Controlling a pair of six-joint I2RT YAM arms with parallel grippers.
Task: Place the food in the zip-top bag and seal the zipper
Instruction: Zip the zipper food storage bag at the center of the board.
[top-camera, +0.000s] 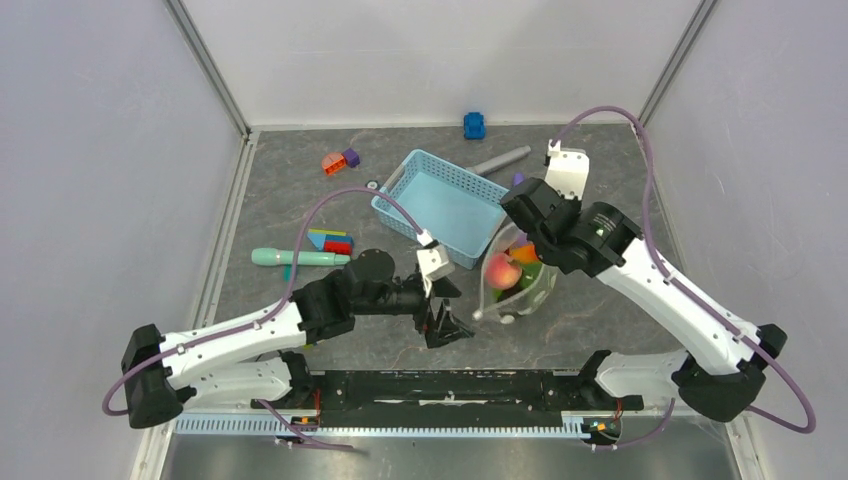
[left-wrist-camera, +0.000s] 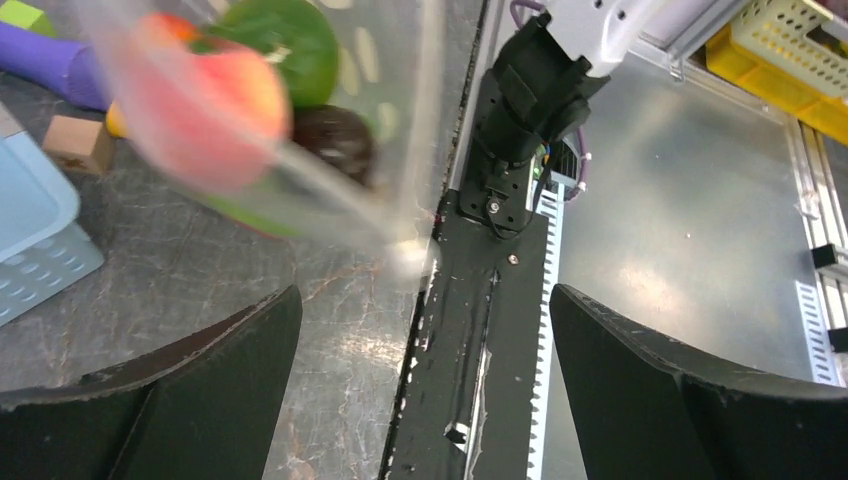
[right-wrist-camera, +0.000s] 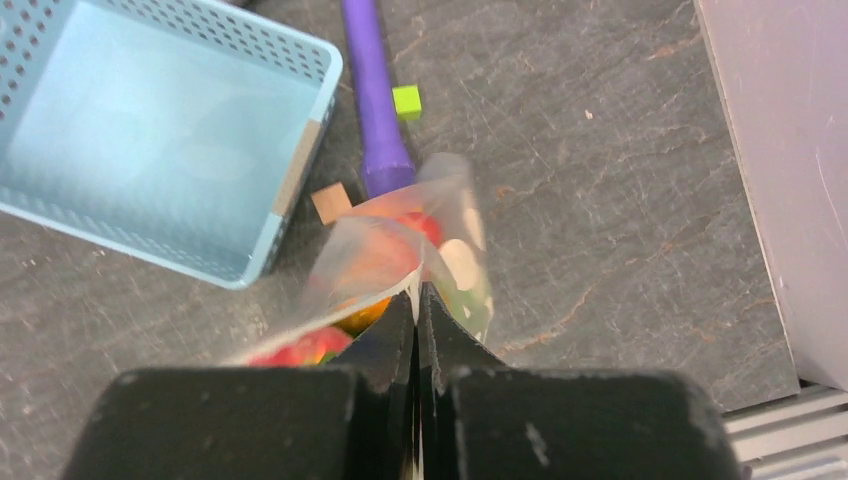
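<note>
The clear dotted zip-top bag (top-camera: 517, 283) hangs lifted off the table, right of centre. The food is inside it: a pink peach (top-camera: 503, 270), a green piece (left-wrist-camera: 275, 40), a dark brown piece (left-wrist-camera: 335, 140), and red and orange pieces (right-wrist-camera: 300, 350). My right gripper (right-wrist-camera: 417, 290) is shut on the bag's top edge, by the zipper strip (right-wrist-camera: 330, 318). My left gripper (left-wrist-camera: 425, 295) is open and empty, raised, just left of the bag (left-wrist-camera: 340, 90) and apart from it. It also shows in the top view (top-camera: 442, 322).
A light-blue mesh basket (top-camera: 445, 205) stands empty behind the bag. A purple stick (right-wrist-camera: 375, 90) and small blocks (right-wrist-camera: 330, 203) lie beside it. A teal marker (top-camera: 295, 258), coloured blocks (top-camera: 332, 241) and a blue toy (top-camera: 474, 125) lie further off. The black base rail (left-wrist-camera: 480, 330) runs under my left gripper.
</note>
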